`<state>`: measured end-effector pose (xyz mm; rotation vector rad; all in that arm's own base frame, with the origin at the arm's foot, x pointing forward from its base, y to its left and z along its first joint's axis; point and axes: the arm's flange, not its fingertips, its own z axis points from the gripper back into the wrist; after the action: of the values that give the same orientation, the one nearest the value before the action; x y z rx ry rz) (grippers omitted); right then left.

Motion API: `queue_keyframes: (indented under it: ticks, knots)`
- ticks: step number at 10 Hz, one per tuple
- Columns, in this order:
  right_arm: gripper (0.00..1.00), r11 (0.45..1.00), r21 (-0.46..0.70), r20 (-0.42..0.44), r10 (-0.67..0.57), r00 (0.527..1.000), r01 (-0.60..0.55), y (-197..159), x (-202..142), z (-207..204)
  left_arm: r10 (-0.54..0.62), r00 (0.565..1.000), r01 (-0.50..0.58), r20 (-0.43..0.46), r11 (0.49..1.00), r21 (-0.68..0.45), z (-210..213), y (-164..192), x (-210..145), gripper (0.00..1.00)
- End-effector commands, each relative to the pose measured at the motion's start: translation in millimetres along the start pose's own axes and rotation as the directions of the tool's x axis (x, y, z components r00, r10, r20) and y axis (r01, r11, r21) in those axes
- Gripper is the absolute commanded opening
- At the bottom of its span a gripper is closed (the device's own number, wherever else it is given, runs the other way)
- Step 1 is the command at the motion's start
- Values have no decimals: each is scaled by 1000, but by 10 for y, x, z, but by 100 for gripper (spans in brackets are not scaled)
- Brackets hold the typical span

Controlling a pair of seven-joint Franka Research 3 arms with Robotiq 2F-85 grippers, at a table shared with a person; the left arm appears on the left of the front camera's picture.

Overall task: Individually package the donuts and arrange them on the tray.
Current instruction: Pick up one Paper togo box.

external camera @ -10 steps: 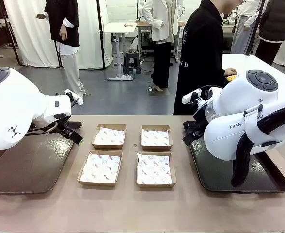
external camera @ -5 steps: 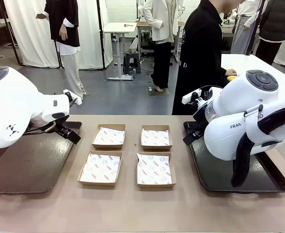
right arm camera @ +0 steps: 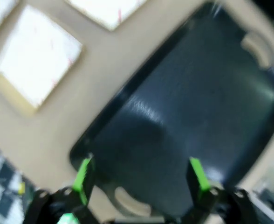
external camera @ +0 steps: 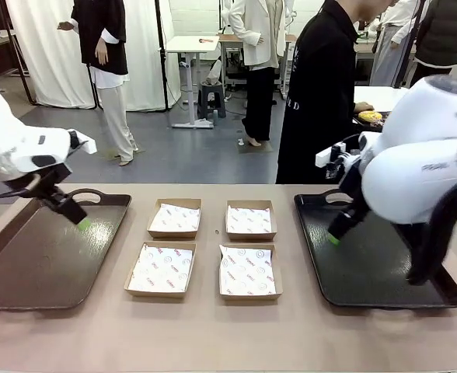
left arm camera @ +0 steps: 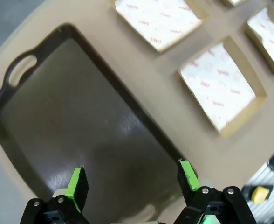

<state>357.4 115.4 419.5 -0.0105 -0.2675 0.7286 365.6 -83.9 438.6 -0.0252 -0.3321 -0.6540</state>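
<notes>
We saw two dark trays point(external camera: 42, 264) with a smooth, faintly glossy sheen, four brown cardboard boxes point(external camera: 155, 294) lined with white printed paper point(external camera: 248, 272), a matt beige tabletop point(external camera: 213, 334), and glossy white arm shells point(external camera: 415, 179).

Four open cardboard boxes point(external camera: 161, 270), lined with printed paper, sit in a square on a tan table point(external camera: 213, 338). The left gripper point(external camera: 81, 223) hangs over the dark left tray point(external camera: 26, 272), the right gripper point(external camera: 334, 237) over the dark right tray point(external camera: 368, 284). A person in black point(external camera: 322, 93) stands behind.

Robot lab, white arm point(external camera: 423, 167) over table point(external camera: 291, 334), white curtains point(external camera: 46, 54), desk point(external camera: 191, 44), stool point(external camera: 211, 99)
</notes>
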Motion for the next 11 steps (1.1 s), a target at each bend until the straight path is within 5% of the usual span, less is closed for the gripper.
queue_keyframes:
  ticks: [1, 2, 3, 4, 8, 9, 10, 11]
  knots:
    - [100, 995, -10, -103, 96, 990, -98, 593, -1501, 71, -74, 997, 73, -39, 997, -20, -112, -551, -1380, 100]
    - [100, 995, -30, -130, 91, 987, -96, 580, -1579, 94, -45, 999, 45, -29, 999, -9, -102, -584, -1428, 100]
    - [100, 1000, 15, -70, 29, 997, -28, 36, -162, 199, -21, 1000, 21, -18, 1000, 1, -105, -607, -1380, 100]
    - [100, 1000, 15, -70, 29, 997, -28, 36, -162, 199, -34, 998, 32, -51, 999, -31, 249, -25, -169, 100]
    - [100, 999, 4, -89, 41, 995, -41, 27, -215, 271, -34, 998, 32, -59, 999, -34, 310, -43, -201, 100]
    - [100, 971, 237, 15, -50, 999, 45, -126, -324, 307, 68, 998, -63, 16, 974, -219, 395, 119, -307, 100]
    - [100, 886, 448, 75, -171, 982, 121, -324, -517, 352, 193, 979, -154, 58, 901, -406, 470, 316, -486, 100]
    - [100, 723, 667, 92, -322, 942, 182, -552, -798, 412, 305, 949, -203, 79, 786, -585, 567, 512, -733, 100]
